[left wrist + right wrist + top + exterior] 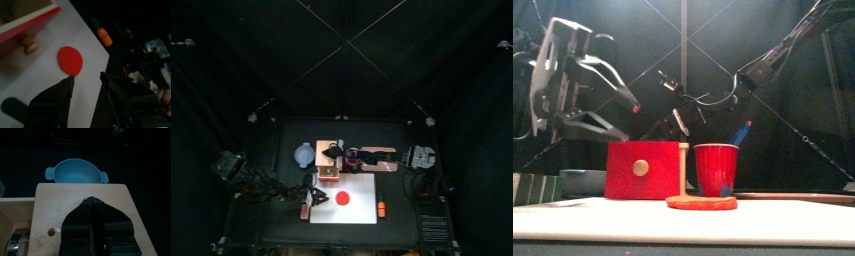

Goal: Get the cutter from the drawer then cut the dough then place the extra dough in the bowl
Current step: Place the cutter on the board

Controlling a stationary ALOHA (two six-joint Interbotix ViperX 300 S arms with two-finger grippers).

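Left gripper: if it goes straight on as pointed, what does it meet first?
Probably the flat red dough disc on the white cutting board: in the left wrist view it lies just ahead of the left gripper, nothing between. Depth is unclear; it might touch bare board first.

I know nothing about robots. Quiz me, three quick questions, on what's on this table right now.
1. True or false: the red dough disc has already been cut into a ring.
2. What stands in the red cup? A) a blue toy knife B) a spoon C) a marker pen
3. Fill in: the left gripper, near the dough, is ___ (open or shut).

Key: 1 false; 2 A; 3 open.
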